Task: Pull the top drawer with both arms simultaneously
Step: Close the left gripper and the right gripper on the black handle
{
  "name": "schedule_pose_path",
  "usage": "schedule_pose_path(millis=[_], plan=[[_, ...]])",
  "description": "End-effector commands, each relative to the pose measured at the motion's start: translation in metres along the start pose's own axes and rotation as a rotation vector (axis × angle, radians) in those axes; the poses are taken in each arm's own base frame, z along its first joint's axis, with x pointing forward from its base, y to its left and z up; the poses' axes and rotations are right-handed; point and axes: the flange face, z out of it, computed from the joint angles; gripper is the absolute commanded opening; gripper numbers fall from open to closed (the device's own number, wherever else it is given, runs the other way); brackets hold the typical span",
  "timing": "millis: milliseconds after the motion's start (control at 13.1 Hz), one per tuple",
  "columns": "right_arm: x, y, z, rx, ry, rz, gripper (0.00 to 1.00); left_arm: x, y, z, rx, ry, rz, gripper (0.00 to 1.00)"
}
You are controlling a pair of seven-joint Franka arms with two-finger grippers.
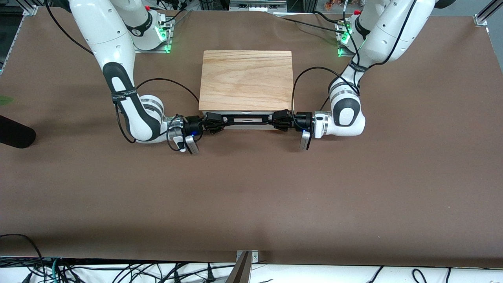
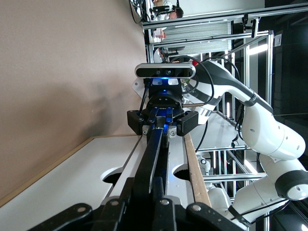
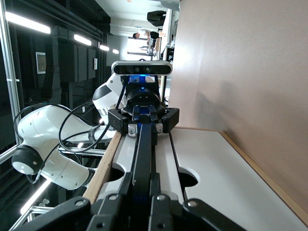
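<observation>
The box stands on the brown tabletop between the two arm bases, light wood top up. Its top drawer faces the front camera, and only a narrow strip of the white front shows below the box's top edge. The black bar handle runs along that front.

The right tool is clamped on the handle at the end toward the right arm. The left tool is clamped on the handle at the end toward the left arm. Both reach in level, well above the tabletop.

Each wrist view looks down the bar to the opposing tool, fingers closed round it
</observation>
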Motion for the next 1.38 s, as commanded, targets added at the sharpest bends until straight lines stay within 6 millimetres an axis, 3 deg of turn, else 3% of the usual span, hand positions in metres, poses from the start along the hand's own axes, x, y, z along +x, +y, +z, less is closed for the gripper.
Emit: schedule_pose_path(millis=[0,306,612,994,1300], plan=[[0.013,-0.016,-0.012,0.046,0.040,-0.045,0.00,-0.027,-0.033,0.003,0.044,-0.019,0.000,0.00],[0.018,-0.020,-0.013,0.047,0.043,-0.052,0.00,-0.026,-0.043,-0.002,0.048,0.006,-0.023,0.00],[0.044,-0.016,-0.012,0.053,0.055,-0.050,0.00,-0.017,-0.049,-0.009,0.047,0.036,-0.023,0.00],[0.078,-0.022,-0.031,0.070,0.104,-0.015,0.00,0.017,-0.051,-0.024,0.052,0.080,-0.009,0.00],[0.092,-0.022,-0.049,0.069,0.130,-0.009,0.00,0.037,-0.058,-0.028,0.049,0.101,-0.003,0.00]])
